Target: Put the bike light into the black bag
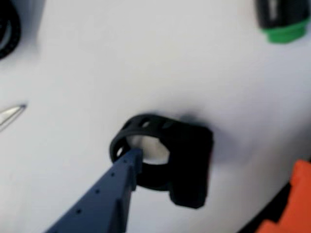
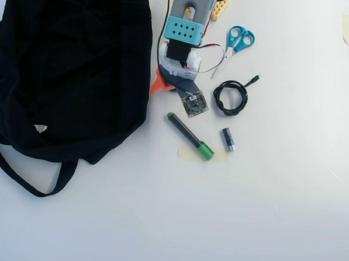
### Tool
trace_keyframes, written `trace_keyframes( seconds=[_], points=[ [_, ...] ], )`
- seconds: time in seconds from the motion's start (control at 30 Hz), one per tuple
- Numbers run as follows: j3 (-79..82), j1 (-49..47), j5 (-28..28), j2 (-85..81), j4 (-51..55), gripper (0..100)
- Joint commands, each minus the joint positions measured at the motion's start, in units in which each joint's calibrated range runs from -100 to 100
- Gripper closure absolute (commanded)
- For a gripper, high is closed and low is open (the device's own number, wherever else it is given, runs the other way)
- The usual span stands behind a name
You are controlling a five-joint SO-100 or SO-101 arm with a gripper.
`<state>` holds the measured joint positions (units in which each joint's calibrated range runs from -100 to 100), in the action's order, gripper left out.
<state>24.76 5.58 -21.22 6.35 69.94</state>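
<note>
Wrist view: the bike light (image 1: pixel 187 165) lies on the white table (image 1: pixel 146 58), not yet lifted. It is a small black block with a perforated rubber loop strap. The blue finger (image 1: pixel 109 194) of the claw (image 1: pixel 204 194) reaches into the loop; the orange finger (image 1: pixel 291 204) stands apart on the other side, so the claw is open around the light. A green-capped marker (image 1: pixel 282 19) lies ahead.

Overhead view: the arm (image 2: pixel 185 31) hides the light. The black bag (image 2: pixel 66 72), large and soft, lies just beside the claw (image 2: pixel 174 86). Grasp, carry and release remain.
</note>
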Motion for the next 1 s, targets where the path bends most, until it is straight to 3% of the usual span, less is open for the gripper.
trace_keyframes(
  seconds=[0.0,0.43,0.7,0.97],
  points=[
    [0.1,0.2,-0.3,-0.3,-1.0,61],
    [-0.4,0.2,-0.3,6.4,-2.9,62],
    [-0.4,-0.3,-0.3,6.4,-2.9,86],
    [-0.4,-0.3,-0.3,6.4,-4.1,98]
  ],
)
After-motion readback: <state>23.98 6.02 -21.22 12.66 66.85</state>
